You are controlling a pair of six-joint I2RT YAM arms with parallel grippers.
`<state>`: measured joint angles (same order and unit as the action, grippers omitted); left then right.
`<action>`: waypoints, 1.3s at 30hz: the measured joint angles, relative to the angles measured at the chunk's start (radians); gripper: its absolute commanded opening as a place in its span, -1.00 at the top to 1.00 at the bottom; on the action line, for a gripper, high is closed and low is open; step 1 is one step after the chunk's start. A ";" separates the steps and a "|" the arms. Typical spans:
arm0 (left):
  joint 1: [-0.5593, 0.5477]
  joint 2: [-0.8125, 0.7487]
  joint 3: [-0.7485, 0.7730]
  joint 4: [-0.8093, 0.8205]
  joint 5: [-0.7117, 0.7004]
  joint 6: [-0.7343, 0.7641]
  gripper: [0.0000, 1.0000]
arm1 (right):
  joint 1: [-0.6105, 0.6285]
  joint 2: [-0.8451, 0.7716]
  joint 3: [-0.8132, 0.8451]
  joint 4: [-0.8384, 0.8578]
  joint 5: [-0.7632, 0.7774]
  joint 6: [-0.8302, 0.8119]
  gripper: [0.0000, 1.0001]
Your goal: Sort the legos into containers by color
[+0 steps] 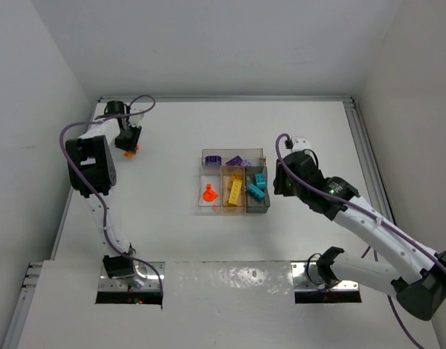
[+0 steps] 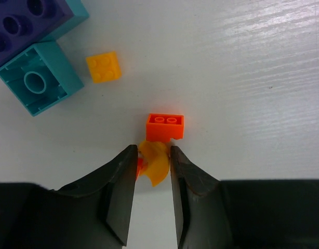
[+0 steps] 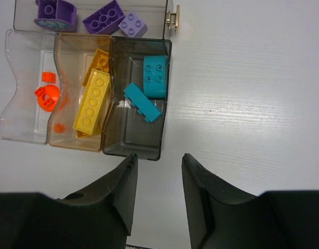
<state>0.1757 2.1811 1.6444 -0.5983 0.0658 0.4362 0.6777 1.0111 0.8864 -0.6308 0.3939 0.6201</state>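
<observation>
My left gripper (image 1: pixel 128 145) is at the far left back of the table, its jaws closed on a small orange-yellow curved piece (image 2: pixel 155 162). An orange brick (image 2: pixel 165 127) lies just past the fingertips, touching that piece. A small yellow brick (image 2: pixel 103 67), a teal brick (image 2: pixel 39 77) and a purple brick (image 2: pixel 19 23) lie beyond it. The clear tray (image 1: pixel 202 169) sits mid-table. Its bins hold orange pieces (image 3: pixel 46 97), yellow bricks (image 3: pixel 92 101), teal bricks (image 3: pixel 155 76) and, in the long bin, purple bricks (image 3: pixel 103 17). My right gripper (image 3: pixel 159 158) is open and empty, just off the teal bin's near right corner.
White walls close in the table on the left, back and right. A metal rail (image 1: pixel 365 145) runs along the right edge. The tray has a small latch (image 3: pixel 173 18) on its far right corner.
</observation>
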 measured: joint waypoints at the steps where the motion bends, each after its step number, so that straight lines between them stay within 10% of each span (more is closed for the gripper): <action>1: 0.000 0.000 0.001 0.000 0.000 0.000 0.46 | 0.000 0.000 0.000 -0.001 0.000 0.000 0.21; 17: 0.000 -0.006 -0.002 -0.029 0.014 0.004 0.99 | 0.000 -0.006 0.001 -0.007 0.008 0.000 0.21; 32: -0.027 -0.167 0.007 -0.180 0.080 0.000 1.00 | 0.000 -0.036 0.001 -0.009 0.022 0.001 0.22; 39: -0.395 -0.400 0.006 -0.232 0.185 -0.010 1.00 | 0.000 -0.027 0.001 0.010 0.021 0.006 0.22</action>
<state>-0.2195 1.7809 1.6505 -0.8307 0.2504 0.4263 0.6777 0.9844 0.8871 -0.6205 0.4145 0.6262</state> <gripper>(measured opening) 0.225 0.393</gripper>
